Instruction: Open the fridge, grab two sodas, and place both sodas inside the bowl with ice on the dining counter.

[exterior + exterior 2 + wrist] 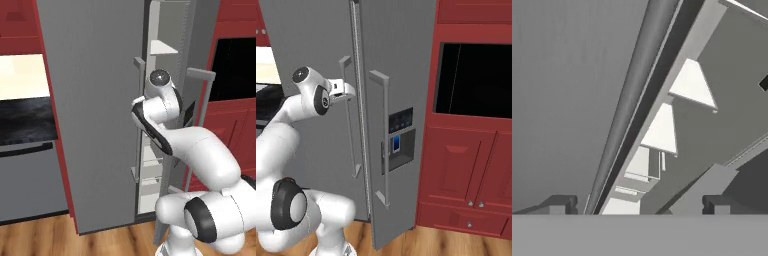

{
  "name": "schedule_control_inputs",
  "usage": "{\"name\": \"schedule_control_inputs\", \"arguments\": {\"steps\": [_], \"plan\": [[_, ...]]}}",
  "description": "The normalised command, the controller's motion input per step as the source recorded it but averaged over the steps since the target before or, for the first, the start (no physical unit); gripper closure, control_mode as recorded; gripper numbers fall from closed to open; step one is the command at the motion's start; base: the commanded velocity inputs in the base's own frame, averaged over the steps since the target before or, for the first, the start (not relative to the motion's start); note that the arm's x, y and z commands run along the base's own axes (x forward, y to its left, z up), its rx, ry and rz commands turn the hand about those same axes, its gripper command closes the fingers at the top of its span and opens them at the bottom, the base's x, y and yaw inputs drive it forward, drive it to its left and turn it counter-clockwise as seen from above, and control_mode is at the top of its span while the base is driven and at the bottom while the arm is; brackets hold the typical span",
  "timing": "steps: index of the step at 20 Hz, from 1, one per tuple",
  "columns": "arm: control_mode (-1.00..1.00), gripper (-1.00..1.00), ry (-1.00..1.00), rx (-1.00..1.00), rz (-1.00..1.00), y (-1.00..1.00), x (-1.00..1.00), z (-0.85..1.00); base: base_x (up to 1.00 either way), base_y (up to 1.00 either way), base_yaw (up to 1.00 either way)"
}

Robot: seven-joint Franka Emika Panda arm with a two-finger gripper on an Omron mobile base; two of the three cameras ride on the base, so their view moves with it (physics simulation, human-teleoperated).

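Note:
The tall grey fridge [95, 100] fills the scene, and its right door [401, 65] stands slightly ajar. Pale shelves [162, 47] show through the gap. My gripper [350, 90] hovers at the top of the left door's bar handle [348, 125], just left of the gap. In the hand view my gripper [639, 205] is open wide and holds nothing. That long bar handle [637, 95] and the gap's shelves [662, 130] lie between the fingertips [559, 204]. The sodas, the bowl with ice and the dining counter are out of view.
Dark red cabinets with a black wall oven [476, 80] stand right of the fridge. The right door carries a dispenser panel [401, 137] and its own handle [383, 140]. A dark stone counter [25, 120] lies to the left, above wooden floor [50, 237].

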Motion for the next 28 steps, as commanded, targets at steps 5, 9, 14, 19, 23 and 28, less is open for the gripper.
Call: {"name": "schedule_control_inputs", "arguments": {"steps": [5,9,14,19,23,28], "plan": [[-1.0,-1.0,0.07,-0.02,-0.02,-0.04,0.59,-0.28,0.0,0.0,0.0],[-1.0,-1.0,0.06,-0.03,-0.02,-0.11,0.46,-0.34,0.0,0.0,0.0],[-1.0,-1.0,0.02,-0.02,-0.03,-0.26,0.2,-0.17,0.0,0.0,0.0],[-1.0,-1.0,0.0,0.0,-0.04,-0.48,0.0,-0.05,0.0,0.0,0.0],[-1.0,-1.0,0.0,0.0,-0.06,-0.58,-0.16,-0.02,0.0,0.0,0.0],[-1.0,-1.0,0.0,0.0,-0.08,-0.63,-0.58,0.0,0.0,0.0,0.0]]}}
